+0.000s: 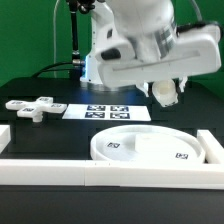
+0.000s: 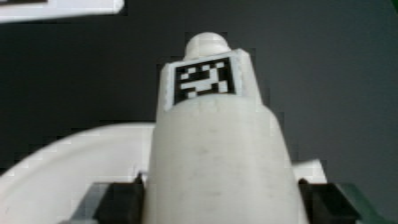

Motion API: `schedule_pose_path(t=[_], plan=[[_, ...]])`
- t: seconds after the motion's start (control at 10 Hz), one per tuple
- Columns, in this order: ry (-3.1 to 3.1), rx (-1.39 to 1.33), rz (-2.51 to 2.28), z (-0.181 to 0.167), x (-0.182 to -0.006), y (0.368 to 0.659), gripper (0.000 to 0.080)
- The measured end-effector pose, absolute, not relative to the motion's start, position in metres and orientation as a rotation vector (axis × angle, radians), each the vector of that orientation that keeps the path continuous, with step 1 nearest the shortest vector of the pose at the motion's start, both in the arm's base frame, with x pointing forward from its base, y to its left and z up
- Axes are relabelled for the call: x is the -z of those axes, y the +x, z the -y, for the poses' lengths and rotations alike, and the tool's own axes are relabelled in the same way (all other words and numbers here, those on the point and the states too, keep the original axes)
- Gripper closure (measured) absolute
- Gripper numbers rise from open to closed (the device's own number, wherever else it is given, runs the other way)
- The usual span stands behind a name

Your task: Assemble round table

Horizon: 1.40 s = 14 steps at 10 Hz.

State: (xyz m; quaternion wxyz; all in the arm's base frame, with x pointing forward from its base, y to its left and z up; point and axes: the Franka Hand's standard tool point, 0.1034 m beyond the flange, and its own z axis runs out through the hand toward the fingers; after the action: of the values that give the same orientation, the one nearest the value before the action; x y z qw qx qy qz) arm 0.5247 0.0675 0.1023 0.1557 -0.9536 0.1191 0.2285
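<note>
Pincer (image 1: 166, 94) clamped on short post (image 2: 215, 130)
Below the pincer lies the rimmed disc (image 1: 150, 150); cross-shaped foot piece (image 1: 34, 107) well apart from it

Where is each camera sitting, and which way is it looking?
Exterior view: off the arm, near the table's edge, looking across the round disc, marker board and foot piece at the arm, whose jaws hold the post.
Wrist view: on the wrist, looking along the post; the dark jaws show at both its sides.
Shared: the post and the round disc.
</note>
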Motion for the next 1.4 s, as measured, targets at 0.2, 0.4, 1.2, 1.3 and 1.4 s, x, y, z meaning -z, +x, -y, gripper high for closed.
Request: schedule_pose_path(t=[0.2, 0.4, 1.2, 1.3, 1.4], plan=[[-2.802, -0.445, -0.367, -0.067, -0.097, 0.53, 0.039], [-2.863, -0.254, -0.352, -0.064, -0.095, 0.535, 0.039], [-2.995, 0.608, -0.075, -0.039, -0.111, 0.571, 0.039], [-2.999, 0.604, -0.048, -0.039, -0.112, 0.572, 0.039], [-3.015, 0.621, 0.064, -0.039, -0.113, 0.574, 0.039]])
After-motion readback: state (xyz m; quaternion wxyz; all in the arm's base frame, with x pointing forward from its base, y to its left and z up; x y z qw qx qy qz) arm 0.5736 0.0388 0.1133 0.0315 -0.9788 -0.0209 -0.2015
